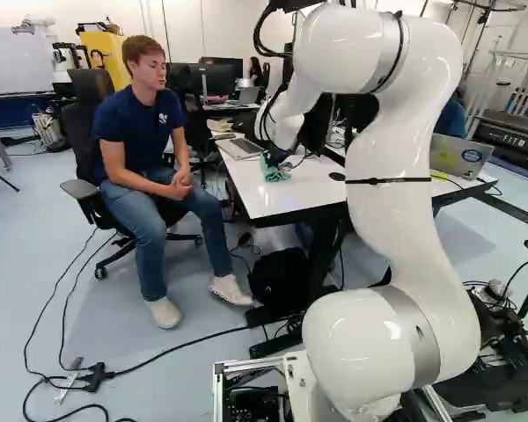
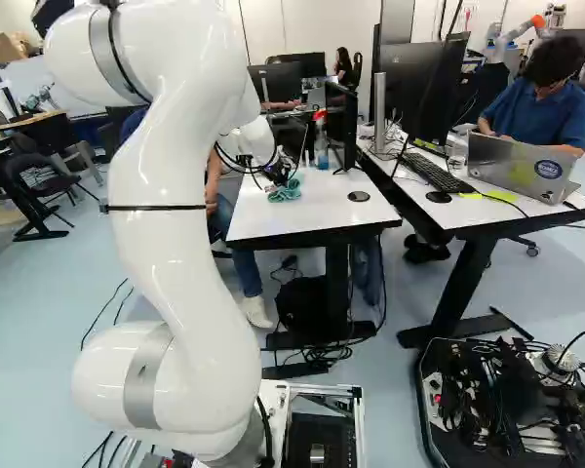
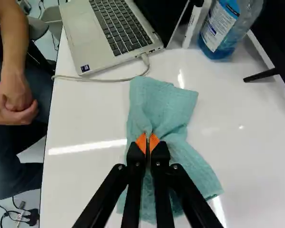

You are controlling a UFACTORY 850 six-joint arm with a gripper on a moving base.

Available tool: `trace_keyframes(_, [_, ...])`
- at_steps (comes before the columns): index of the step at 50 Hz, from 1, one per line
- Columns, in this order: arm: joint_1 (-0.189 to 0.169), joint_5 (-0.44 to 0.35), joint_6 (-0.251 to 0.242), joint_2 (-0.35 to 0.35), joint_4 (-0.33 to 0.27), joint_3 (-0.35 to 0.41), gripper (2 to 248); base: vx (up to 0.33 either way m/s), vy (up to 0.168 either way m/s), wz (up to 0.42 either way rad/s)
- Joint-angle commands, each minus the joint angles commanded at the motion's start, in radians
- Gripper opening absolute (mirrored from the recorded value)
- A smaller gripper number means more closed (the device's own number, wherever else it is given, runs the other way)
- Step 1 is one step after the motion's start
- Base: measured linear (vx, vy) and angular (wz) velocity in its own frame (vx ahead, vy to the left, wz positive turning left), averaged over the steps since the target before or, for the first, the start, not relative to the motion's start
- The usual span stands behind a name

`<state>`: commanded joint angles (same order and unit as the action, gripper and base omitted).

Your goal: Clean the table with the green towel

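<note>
Wiping of a worktop (image 2: 302, 216) with a soft cloth. The green towel (image 3: 154, 102) lies on the white surface, toward its left side, gathered into a ridge at its middle and spread loosely at its near and far ends. The fingers (image 3: 154, 142) are clamped on this ridge, with cloth pinched between their orange pads. To the far left stands an open laptop (image 3: 78, 28), its pale cord (image 3: 102, 80) running just beside the towel's far end; a bottle of blue liquid (image 3: 221, 31) stands farther off, a monitor (image 2: 343, 125) to the right, and a dark round disc (image 2: 359, 196) nearer on the right.

The towel appears light, limp and in no way fragile; it should yield under the fingers and slide readily over the glossy surface. A central hold, as here, suits it, since both ends can trail flat; a corner hold would probably bunch it. The step in hand is judged to be the wiping stroke. Light downward pressure is advisable, directed away from the cord, which the cloth might otherwise drag.
</note>
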<state>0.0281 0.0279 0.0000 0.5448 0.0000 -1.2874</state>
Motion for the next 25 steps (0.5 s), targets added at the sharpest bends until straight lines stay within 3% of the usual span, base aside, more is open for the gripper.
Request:
trace_keyframes(8, [0.016, 0.000, 0.000, 0.002, 0.000, -0.002, 32, 0.000, 0.000, 0.000])
trace_keyframes(25, [0.031, 0.000, 0.000, -0.061, 0.000, 0.081, 32, 0.000, 0.000, 0.000])
